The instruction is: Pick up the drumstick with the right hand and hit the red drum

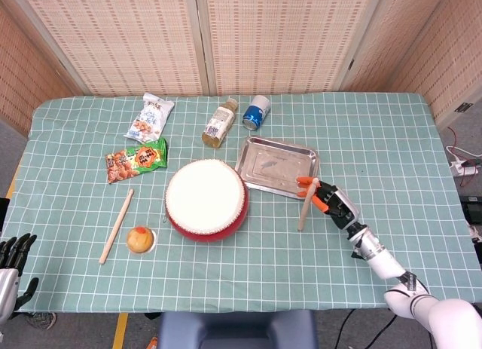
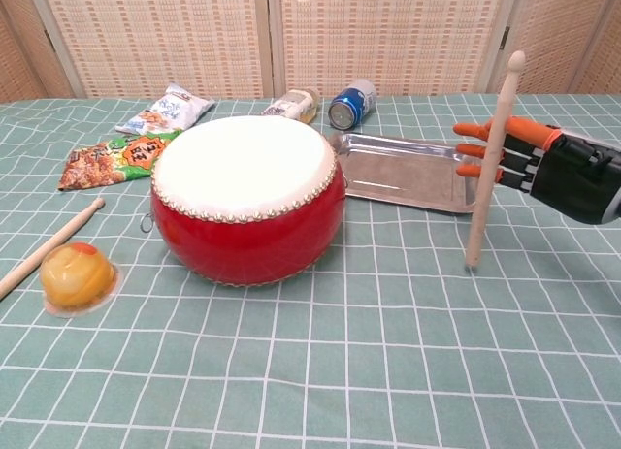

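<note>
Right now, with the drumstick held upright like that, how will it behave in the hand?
The drumstick looks like stiff wood, so it shouldn't flex. The right hand holds it mid-shaft, nearly upright; a round shaft could pivot or slip there. Its lower end seems near the table; contact unclear.

I work in what looks like a staged test room rather than a home. My counter (image 1: 392, 153) wears a green checked cloth and is fenced on three sides by woven folding screens (image 1: 279, 40). Beyond its right edge, cables and a power strip (image 1: 461, 166) lie on a bare grey floor (image 1: 16, 149). Yellow tape (image 1: 120, 330) marks the floor near my base.
</note>
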Controlling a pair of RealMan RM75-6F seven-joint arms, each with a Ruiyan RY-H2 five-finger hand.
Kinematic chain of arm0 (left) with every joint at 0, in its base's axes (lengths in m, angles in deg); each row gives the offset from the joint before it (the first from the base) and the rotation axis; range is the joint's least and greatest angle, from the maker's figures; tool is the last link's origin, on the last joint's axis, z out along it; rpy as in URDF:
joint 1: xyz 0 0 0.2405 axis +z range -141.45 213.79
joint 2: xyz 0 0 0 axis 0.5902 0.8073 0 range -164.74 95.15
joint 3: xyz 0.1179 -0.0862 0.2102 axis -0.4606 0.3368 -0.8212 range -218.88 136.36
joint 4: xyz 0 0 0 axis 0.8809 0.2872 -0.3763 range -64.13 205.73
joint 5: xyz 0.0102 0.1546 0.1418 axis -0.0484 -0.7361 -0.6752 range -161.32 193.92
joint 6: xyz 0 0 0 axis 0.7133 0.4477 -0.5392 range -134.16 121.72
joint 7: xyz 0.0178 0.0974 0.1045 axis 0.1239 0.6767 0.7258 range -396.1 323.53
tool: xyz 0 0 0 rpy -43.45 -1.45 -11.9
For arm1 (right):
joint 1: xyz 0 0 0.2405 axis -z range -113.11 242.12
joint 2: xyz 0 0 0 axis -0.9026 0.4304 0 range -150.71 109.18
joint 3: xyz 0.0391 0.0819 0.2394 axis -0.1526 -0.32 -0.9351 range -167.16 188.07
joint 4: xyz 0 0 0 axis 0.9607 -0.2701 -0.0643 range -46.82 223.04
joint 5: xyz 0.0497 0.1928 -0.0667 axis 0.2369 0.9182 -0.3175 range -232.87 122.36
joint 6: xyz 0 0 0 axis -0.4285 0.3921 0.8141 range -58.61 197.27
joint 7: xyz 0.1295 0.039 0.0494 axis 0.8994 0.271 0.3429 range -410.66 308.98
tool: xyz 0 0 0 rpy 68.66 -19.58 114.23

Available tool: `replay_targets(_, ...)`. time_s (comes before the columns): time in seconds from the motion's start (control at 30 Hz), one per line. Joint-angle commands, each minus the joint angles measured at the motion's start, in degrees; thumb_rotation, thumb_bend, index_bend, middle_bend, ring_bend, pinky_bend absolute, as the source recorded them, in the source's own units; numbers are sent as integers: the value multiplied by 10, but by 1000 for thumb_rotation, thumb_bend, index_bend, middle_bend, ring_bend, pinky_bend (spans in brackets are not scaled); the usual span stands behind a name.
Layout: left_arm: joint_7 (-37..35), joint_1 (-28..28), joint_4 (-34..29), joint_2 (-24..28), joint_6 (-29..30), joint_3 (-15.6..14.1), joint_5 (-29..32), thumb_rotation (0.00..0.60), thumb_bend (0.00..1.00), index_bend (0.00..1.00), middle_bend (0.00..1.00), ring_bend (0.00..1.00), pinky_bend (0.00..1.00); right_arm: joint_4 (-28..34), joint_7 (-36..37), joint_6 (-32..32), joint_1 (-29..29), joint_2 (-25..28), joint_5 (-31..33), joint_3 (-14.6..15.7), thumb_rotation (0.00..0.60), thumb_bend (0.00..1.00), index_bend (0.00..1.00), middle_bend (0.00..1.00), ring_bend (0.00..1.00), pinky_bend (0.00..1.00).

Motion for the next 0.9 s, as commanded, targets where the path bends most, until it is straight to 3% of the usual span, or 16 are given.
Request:
replay_targets(0.03,-1,0,0,0,0,0,0,600,326,37,48,0,4,-27,30,1,-2,-14,-5,10,547,451,479,228,205,296)
replay_targets(0.37,-1,0,2,0,-1,-1,-1,600,327,36,48,0,4,-82,89,20,5,-31,-12,28,547,452,419,266,264,345)
replay_targets(0.9,-7,1,9,-3,-4,-4,0,600,326,37,48,0,4,-121,113,25,14,-43,-14,42,547,452,406,348,372,448)
